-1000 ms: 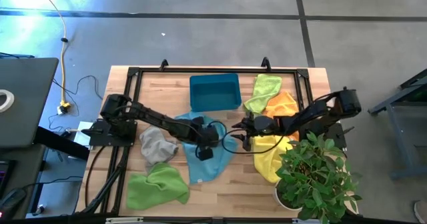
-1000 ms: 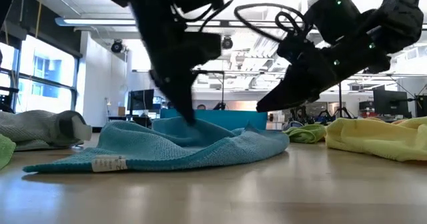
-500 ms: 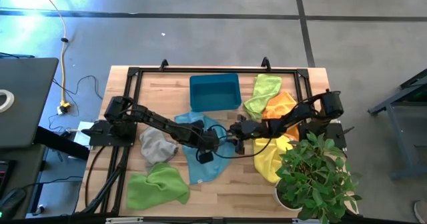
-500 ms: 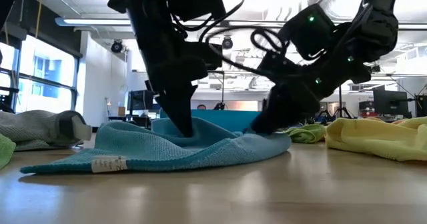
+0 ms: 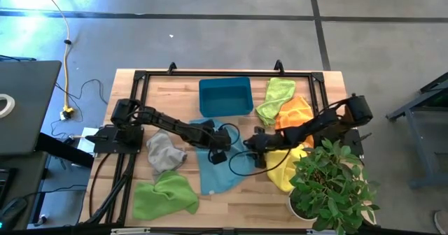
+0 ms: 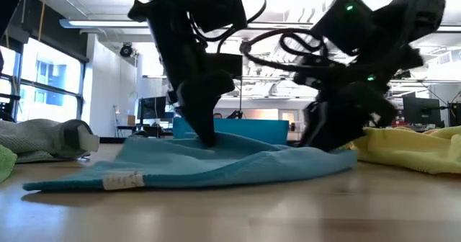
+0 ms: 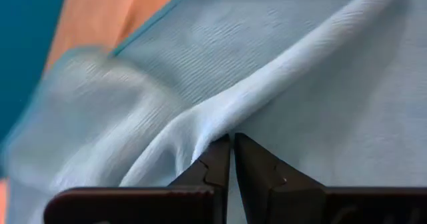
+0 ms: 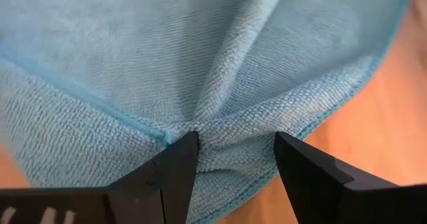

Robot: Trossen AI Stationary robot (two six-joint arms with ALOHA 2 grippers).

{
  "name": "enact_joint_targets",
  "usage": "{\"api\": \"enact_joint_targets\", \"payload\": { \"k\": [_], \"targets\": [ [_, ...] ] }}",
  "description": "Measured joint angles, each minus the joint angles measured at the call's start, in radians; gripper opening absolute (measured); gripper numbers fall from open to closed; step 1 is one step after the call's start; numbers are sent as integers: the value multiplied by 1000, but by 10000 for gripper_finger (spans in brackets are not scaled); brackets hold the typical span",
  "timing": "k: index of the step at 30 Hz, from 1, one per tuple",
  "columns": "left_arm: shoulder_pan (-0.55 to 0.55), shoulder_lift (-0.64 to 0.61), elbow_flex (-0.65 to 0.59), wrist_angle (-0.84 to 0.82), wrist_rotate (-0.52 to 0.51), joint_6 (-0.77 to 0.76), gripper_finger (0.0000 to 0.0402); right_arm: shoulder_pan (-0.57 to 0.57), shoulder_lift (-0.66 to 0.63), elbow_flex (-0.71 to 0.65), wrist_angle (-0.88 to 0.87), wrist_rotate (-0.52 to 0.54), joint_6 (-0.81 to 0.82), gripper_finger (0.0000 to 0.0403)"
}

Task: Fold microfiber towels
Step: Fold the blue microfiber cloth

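Observation:
A light blue towel (image 5: 213, 173) lies rumpled at the table's middle, with a white tag (image 6: 121, 178) at its near left corner. My left gripper (image 5: 218, 156) points down at its middle and is shut on a raised ridge of it (image 7: 231, 143). My right gripper (image 5: 256, 147) stands on the towel's right part, fingers apart (image 8: 235, 144). A grey towel (image 5: 165, 152), two lime green towels (image 5: 165, 197) (image 5: 277, 95), an orange towel (image 5: 297, 111) and a yellow towel (image 5: 283, 166) lie around it. My left gripper pinches a raised fold (image 7: 213, 121) in the middle of the light blue towel between its two fingertips. It comes from above, pointing down (image 6: 205, 135). The rest of the towel lies on the table, drawn up in a low ridge toward the fingers. My right gripper rests both fingertips (image 8: 190, 144) on the towel close to its right hemmed edge (image 8: 313, 121), slanting down from the table's right. The cloth puckers between the two tips. That part of the towel lies flat on the table.
A teal bin (image 5: 225, 96) stands at the far middle. A potted plant (image 5: 332, 186) fills the near right corner, over part of the yellow towel. Bare wood shows along the near edge between the lime green towel and the plant.
My right gripper has come down onto the light blue towel and then gone toward the table's right and near edges. The towel's right edge has slid out that way and spread flatter. The part at my left gripper has stayed where it was.

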Motion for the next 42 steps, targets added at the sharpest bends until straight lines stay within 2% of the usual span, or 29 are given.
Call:
{"api": "enact_joint_targets", "payload": {
  "k": [7, 10, 14, 17, 19, 21, 27, 34, 42],
  "targets": [
    [22, 0, 0, 70, 5, 58, 17, 45, -129, -3, -241, -12, 81, 197],
    [24, 0, 0, 84, 51, 59, 17, 56, -176, -3, -318, 0, 125, 197],
    [16, 0, 0, 78, 156, 58, 17, 59, -233, -4, -319, 49, 127, 197],
    [-9, 0, 0, 80, 237, 59, 17, 55, -261, -3, -254, 159, 107, 197],
    [-28, 0, 0, 88, 243, 60, 16, 45, -259, -3, -167, 251, 77, 197],
    [-46, 0, 0, 90, 243, 67, 16, 28, -246, -2, -88, 289, 13, 197],
    [-80, 0, 0, 91, 230, 57, 16, -46, -156, -1, 71, 266, -89, 197],
    [-106, 0, 0, 87, 215, 41, 16, -113, -8, -1, 162, 246, 0, 197],
    [-118, 1, 0, 75, 216, 40, 16, -123, 63, 0, 294, 178, -3, 197]
  ]
}}
